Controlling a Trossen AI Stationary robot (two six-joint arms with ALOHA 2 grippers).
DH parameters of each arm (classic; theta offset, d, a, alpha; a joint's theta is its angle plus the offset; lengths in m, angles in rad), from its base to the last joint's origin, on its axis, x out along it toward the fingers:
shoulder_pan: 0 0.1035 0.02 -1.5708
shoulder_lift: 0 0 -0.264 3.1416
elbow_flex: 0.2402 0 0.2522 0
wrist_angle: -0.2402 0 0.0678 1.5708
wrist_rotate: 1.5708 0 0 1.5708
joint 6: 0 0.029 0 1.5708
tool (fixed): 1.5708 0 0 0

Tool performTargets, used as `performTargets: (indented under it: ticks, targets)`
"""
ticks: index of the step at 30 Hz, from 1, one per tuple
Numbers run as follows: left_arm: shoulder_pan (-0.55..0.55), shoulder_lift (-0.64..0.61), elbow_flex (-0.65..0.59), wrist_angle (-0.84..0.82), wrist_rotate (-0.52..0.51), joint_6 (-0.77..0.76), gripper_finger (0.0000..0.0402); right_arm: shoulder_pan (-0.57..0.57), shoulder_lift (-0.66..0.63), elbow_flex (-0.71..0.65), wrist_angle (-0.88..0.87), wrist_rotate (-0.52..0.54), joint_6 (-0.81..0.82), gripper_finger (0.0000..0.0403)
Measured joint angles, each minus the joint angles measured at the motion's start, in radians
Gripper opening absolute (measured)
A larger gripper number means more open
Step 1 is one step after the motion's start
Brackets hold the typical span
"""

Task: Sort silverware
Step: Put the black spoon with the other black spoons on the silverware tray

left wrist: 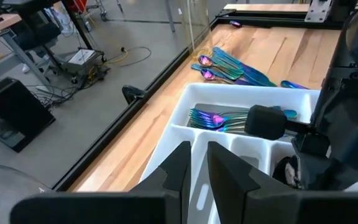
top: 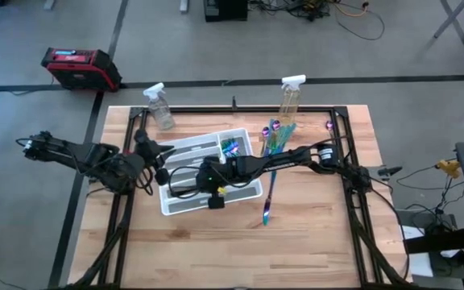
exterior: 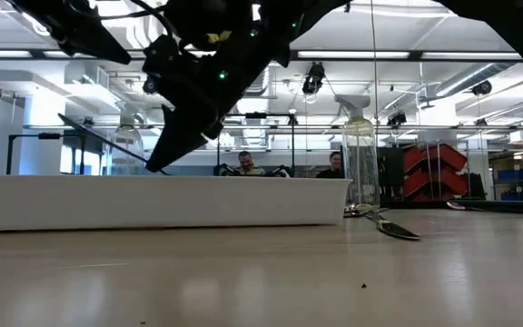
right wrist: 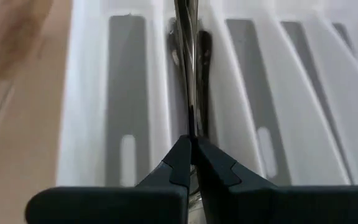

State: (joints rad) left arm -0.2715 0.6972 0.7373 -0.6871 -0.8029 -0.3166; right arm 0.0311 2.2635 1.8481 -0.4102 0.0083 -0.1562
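A white divided tray (top: 185, 201) lies mid-table. My right gripper (top: 213, 193) reaches over it from the right and is shut on a slim dark utensil (right wrist: 188, 68) above the long compartments. Iridescent forks (left wrist: 213, 119) lie in the tray's far compartment (top: 230, 147). More silverware lies in a pile (top: 276, 134) on the wood beyond the tray, and one piece (top: 267, 203) lies alone to its right. My left gripper (left wrist: 199, 171) hovers at the tray's left end (top: 158, 163), its fingers a narrow gap apart; I cannot tell whether it touches the tray. My right gripper pinches the dark utensil's slim handle (right wrist: 191, 127) between its two fingertips, and the fingers stand across it. The utensil runs crosswise to the fingers, over a long compartment of the tray (right wrist: 129, 81). Whether its far end rests on the tray floor I cannot tell.
Two clear spray bottles (top: 160, 107) (top: 290, 98) stand near the table's far edge. A black frame rail (top: 240, 109) runs round the table. A lone small piece (top: 329, 125) lies at the far right. Bare wood (top: 296, 250) lies toward the near edge. People sit in the room beyond (exterior: 243, 165).
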Motion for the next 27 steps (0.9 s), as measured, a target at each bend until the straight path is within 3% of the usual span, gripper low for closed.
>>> performTargets:
  ticks: [17, 27]
  targets:
    - [0.0, 0.035, 0.0, 0.006, 0.0, -0.013, 0.0039, -0.003, 0.0, -0.012, 0.011, 0.019, -0.015, 0.0002]
    - [0.0, 0.036, -0.001, 0.006, 0.001, -0.041, 0.0039, -0.005, 0.0, -0.014, 0.034, 0.019, 0.002, 0.0078]
